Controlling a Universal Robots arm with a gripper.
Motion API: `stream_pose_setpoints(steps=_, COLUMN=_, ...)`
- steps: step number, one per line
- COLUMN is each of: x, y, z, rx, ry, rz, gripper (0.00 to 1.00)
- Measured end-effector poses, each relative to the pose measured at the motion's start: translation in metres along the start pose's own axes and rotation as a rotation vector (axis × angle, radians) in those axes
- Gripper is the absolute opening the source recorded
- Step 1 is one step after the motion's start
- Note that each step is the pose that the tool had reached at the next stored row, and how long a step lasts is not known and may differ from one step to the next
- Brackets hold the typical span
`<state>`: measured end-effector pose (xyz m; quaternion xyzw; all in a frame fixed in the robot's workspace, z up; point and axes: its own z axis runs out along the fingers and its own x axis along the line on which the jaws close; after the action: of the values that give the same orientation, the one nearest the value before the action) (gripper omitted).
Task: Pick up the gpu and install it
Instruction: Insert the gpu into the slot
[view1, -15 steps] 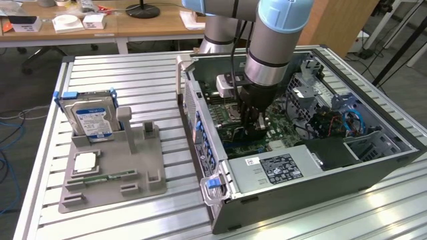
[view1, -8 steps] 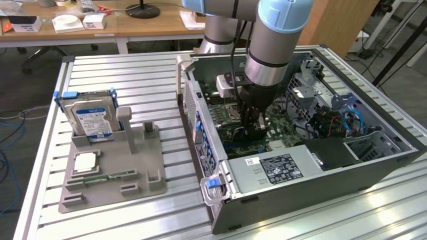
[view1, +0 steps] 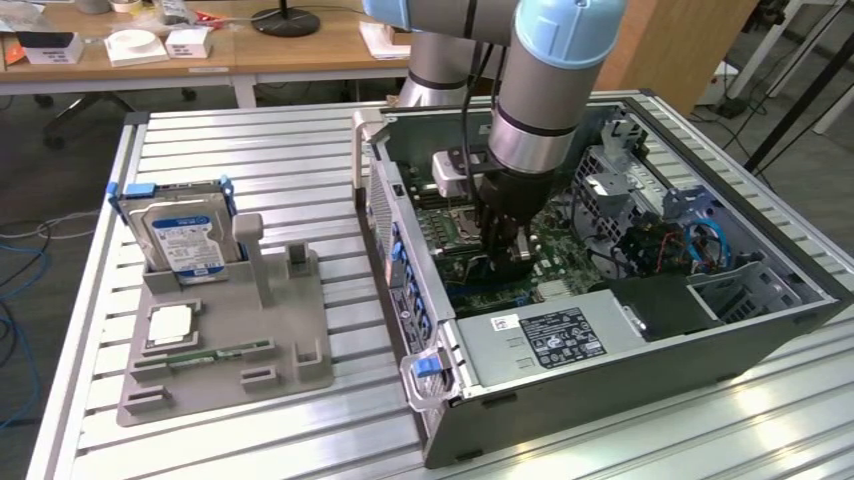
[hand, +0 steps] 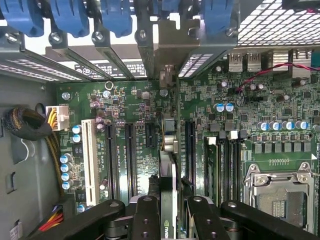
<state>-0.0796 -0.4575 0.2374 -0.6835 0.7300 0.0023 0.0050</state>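
Black gripper (hand: 167, 210) opening around the thin, near-black gpu card (hand: 168, 165), edge-on above the green motherboard (hand: 135, 150).
Its silvery bracket end (hand: 172, 47) sits among blue latches (hand: 115, 17); long black slots flank it closely.

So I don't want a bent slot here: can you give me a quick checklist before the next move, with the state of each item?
1. Graphics card gripped by the gripper: no, it is opening.
2. Card inside the open computer case, over the motherboard: ok.
3. Card edge parallel to the long black slots: ok.
4. Card bracket at the rear slot openings: ok.
5. Card fully seated in its slot: cannot tell.
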Motion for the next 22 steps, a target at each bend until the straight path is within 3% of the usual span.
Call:
stream_pose_setpoints(steps=18, x=0.0000, y=0.0005, z=0.0015, rx=0.0000, ry=-0.0001, rz=0.000, gripper=0.26)
stream_pose_setpoints(steps=19, x=-0.0004, y=0.0009, z=0.0029, rx=0.0004, ry=-0.0043, rz=0.001, gripper=0.27)
stream_pose_setpoints(steps=22, x=0.0000, y=0.0005, z=0.0015, rx=0.0001, ry=-0.0002, rz=0.000, gripper=0.39)
